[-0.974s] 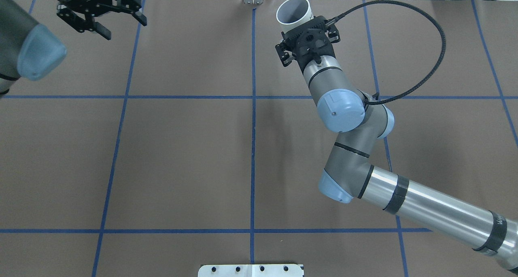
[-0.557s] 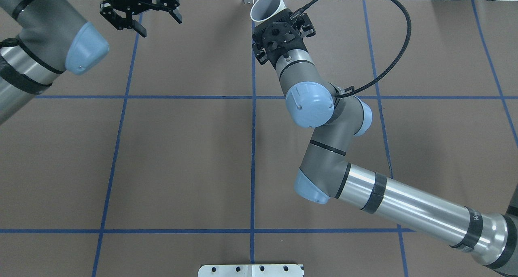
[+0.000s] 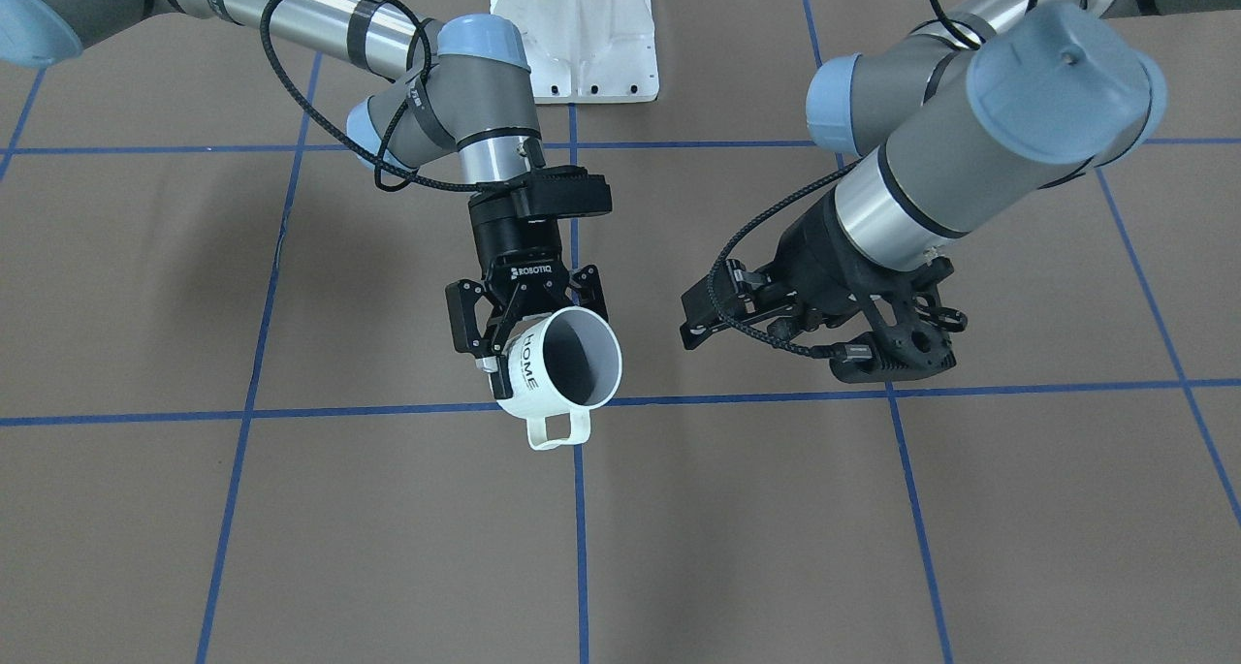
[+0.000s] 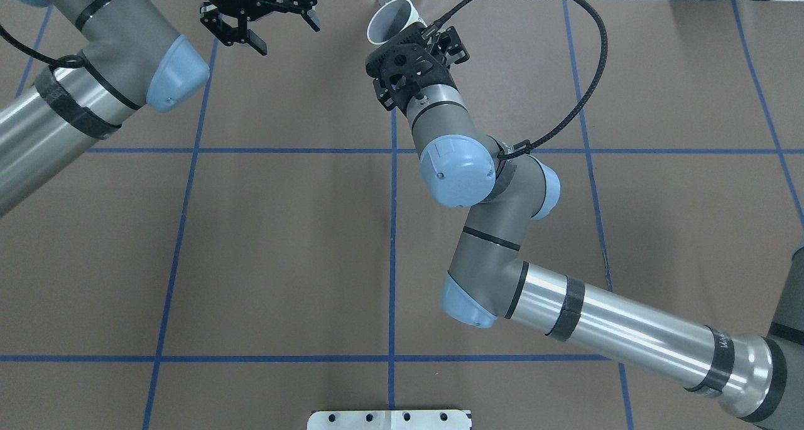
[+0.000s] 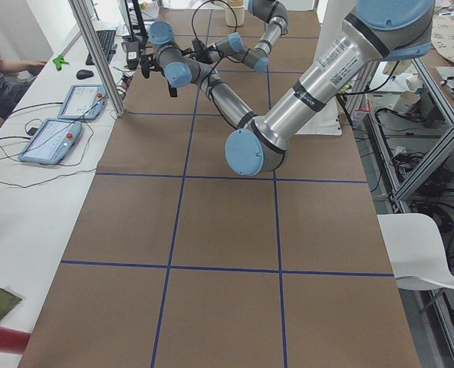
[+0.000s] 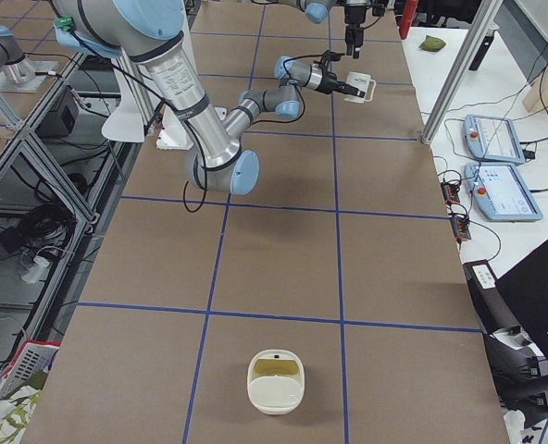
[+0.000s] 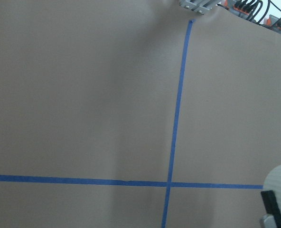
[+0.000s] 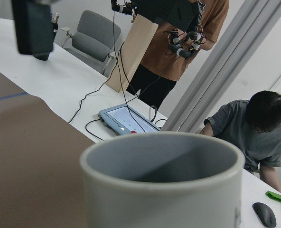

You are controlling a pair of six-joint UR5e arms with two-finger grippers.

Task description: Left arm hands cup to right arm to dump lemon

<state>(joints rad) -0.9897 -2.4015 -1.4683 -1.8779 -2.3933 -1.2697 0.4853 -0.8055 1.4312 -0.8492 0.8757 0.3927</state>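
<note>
While my right gripper [image 3: 536, 342] clamps the mug [image 3: 567, 363] by its wall, mouth tipped outward, handle [image 3: 559, 431] below | left gripper [image 4: 286, 36] spread, empty, alongside | mug likely light, rigid, slick, chippable: grip the wall firmly | lemon unseen
</note>
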